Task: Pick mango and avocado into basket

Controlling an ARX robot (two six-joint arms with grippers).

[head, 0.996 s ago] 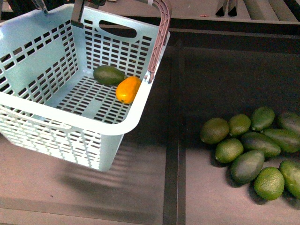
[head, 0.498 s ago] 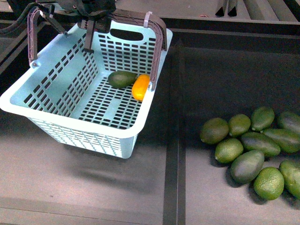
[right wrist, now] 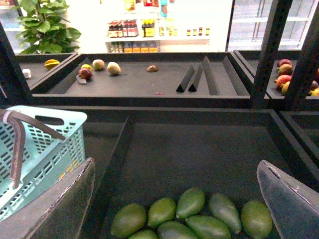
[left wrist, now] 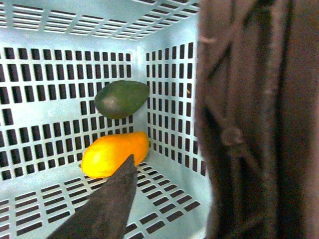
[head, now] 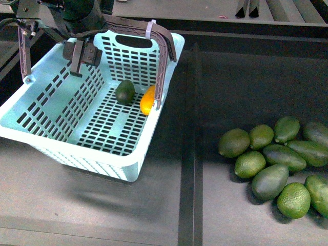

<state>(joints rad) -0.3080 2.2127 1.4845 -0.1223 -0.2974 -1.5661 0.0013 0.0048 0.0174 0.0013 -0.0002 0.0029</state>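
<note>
With mango [head: 147, 100] and avocado [head: 125, 92] close together in the basket's [head: 77, 143] far corner, the left claw [head: 82, 55] grips its handle [head: 154, 36], the right claw [right wrist: 174, 199] hangs open; next, probably lower and release.

No legible text, label, brand, number or sign appears in any view. In the right wrist view, the bottles [right wrist: 123, 29] on the bright shelves at the upper centre of the frame carry labels, but these are too small and blurred to read. The basket [head: 134, 61], upper left of the front view, bears no marking, and none is visible on its interior walls in the left wrist view.
</note>
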